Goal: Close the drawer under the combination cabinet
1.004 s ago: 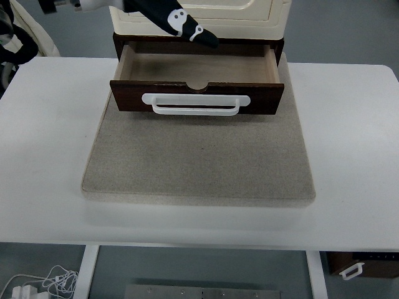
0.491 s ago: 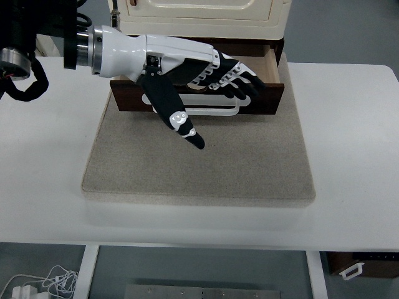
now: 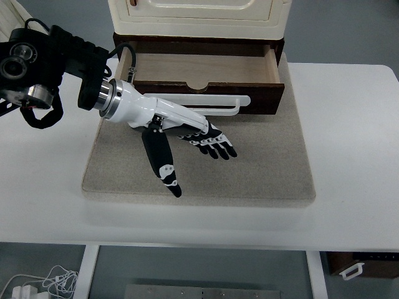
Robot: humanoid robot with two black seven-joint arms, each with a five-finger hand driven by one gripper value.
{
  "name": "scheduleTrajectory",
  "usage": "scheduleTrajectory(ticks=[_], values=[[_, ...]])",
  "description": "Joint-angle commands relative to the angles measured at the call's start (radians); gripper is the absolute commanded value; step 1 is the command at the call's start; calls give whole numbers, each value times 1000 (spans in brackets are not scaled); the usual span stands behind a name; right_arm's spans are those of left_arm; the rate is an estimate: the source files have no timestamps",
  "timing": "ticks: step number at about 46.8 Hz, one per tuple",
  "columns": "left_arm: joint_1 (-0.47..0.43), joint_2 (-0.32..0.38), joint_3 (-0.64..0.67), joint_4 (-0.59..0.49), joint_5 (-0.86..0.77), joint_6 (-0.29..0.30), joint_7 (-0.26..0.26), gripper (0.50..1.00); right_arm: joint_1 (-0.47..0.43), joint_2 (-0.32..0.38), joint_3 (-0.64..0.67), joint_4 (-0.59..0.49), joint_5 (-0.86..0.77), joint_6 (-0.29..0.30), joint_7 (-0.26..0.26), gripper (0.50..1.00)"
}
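The left robot hand [image 3: 187, 134] has been lowered since half a second ago, from in front of the handle [image 3: 215, 106] to just above the mat [image 3: 262, 168], nearer the counter [image 3: 355, 137] edge. Its fingers are extended and nothing is held. The drawer [image 3: 199, 78] is seen unchanged, pulled out under the cabinet [image 3: 199, 15]. A push on its front is judged still to come.
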Motion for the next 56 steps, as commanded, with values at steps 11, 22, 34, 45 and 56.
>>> scheduleTrajectory(ticks=[11,22,34,45,56], values=[[-28,-51,43,37,5,0,150,999,0,0,0,0,1,0,0,952],[-55,-103,45,106,14,0,206,996,0,0,-1,0,1,0,0,952],[-53,-145,45,177,68,0,206,999,0,0,0,0,-1,0,0,952],[-62,-146,45,200,98,0,206,996,0,0,0,-1,1,0,0,952],[-79,-146,46,218,117,0,206,996,0,0,0,0,-1,0,0,952]])
